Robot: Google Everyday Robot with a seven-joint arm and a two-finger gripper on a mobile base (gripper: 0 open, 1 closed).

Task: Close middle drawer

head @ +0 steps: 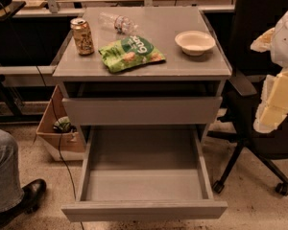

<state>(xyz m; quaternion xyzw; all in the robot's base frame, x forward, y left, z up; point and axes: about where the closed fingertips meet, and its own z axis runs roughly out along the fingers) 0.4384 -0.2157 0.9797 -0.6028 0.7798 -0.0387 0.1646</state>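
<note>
The middle drawer (144, 209) of the grey cabinet is pulled far out toward me. Its bare grey tray (144, 169) is empty. Above it, the uppermost drawer (141, 110) stands slightly out from the cabinet, with a dark gap under the top. The lowest drawer is hidden beneath the open one. My gripper (278, 92) shows as cream and white blocky parts at the right edge of the view. It is to the right of the cabinet, higher than the uppermost drawer, and touches nothing.
On the cabinet top (77, 68) stand a can (82, 36), a green chip bag (130, 53), a white bowl (195, 42) and a lying plastic bottle (117, 22). A black office chair (252, 138) is at the right. A cardboard box (57, 138) and a person's leg and shoe (12, 186) are at the left.
</note>
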